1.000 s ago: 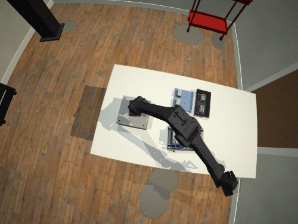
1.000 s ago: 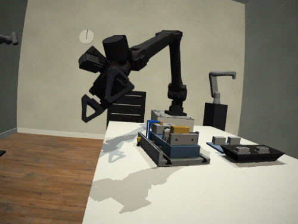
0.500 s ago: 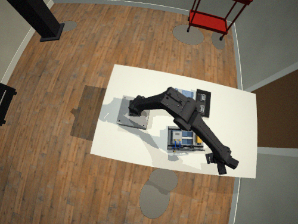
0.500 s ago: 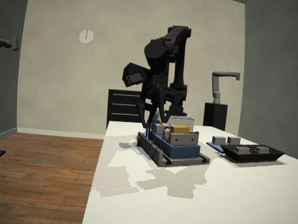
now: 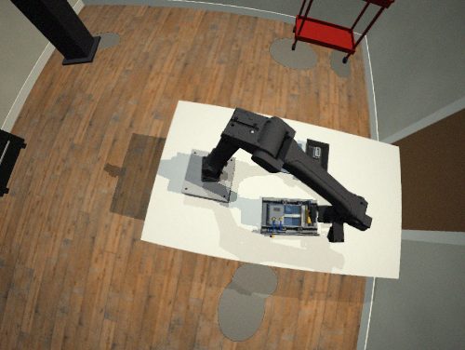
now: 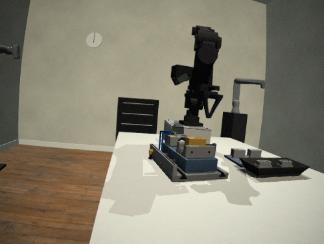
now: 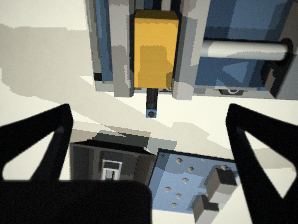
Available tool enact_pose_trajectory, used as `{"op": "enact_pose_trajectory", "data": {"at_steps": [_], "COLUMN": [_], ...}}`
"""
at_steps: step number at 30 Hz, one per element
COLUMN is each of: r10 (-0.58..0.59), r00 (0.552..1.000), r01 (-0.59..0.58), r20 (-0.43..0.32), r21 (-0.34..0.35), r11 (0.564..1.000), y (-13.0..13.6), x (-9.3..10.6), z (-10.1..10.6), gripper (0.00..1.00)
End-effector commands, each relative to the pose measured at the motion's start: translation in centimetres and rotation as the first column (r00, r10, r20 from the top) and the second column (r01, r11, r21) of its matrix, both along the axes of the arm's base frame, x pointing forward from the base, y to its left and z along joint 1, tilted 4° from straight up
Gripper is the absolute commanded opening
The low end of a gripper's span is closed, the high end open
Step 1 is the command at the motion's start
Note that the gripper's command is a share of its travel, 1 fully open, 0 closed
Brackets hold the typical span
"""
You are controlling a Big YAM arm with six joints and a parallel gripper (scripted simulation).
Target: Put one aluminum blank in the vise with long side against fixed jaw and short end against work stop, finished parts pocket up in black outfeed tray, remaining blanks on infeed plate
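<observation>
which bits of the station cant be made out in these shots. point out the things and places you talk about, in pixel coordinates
- Vise's low bars: beneath the brass blank (image 6: 195, 141) (image 7: 156, 50) in the wrist view.
- Outfeed tray's (image 5: 324, 160) (image 6: 275, 170) (image 7: 82, 167) near end: cut off by the wrist view's bottom edge and the gripper body.
- Infeed plate (image 6: 232, 159) (image 7: 165, 192): mostly behind the arm in the top view.

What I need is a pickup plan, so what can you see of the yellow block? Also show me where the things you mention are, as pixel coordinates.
The yellow block (image 5: 308, 217) (image 6: 195, 141) (image 7: 156, 40) is oblong, plain and brass-like, lying level at the end of the vise (image 5: 262, 207) (image 6: 201, 165) (image 7: 192, 75). Gray metal flanks both long sides. Its underside is hidden. The gripper (image 7: 149, 112) isn't touching it.
</observation>
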State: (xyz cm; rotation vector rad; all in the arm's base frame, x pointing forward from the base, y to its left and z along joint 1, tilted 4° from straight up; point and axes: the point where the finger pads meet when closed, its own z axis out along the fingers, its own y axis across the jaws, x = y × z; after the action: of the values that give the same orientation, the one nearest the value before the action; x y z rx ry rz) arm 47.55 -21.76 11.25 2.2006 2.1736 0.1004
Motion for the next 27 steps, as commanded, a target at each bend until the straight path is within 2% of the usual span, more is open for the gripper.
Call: {"op": "enact_pose_trajectory", "data": {"at_steps": [1, 3, 4, 14, 27], "r10": [-0.06, -0.062, -0.063, -0.06, -0.056], "r00": [0.998, 0.998, 0.998, 0.998, 0.998], "r01": [0.06, 0.062, 0.063, 0.06, 0.057], "r20": [-0.005, -0.004, -0.004, 0.0, 0.021], "r21": [0.004, 0.004, 0.004, 0.003, -0.006], "r11": [0.998, 0.998, 0.998, 0.998, 0.998], "y": [-1.2, -1.3, -1.4, -1.5, -1.4], "x": [-0.1, 0.0, 0.1, 0.7, 0.9], "z": [0.5, 0.5, 0.4, 0.4, 1.6], "gripper": [1.0, 1.0, 0.0, 0.0, 0.0]}}
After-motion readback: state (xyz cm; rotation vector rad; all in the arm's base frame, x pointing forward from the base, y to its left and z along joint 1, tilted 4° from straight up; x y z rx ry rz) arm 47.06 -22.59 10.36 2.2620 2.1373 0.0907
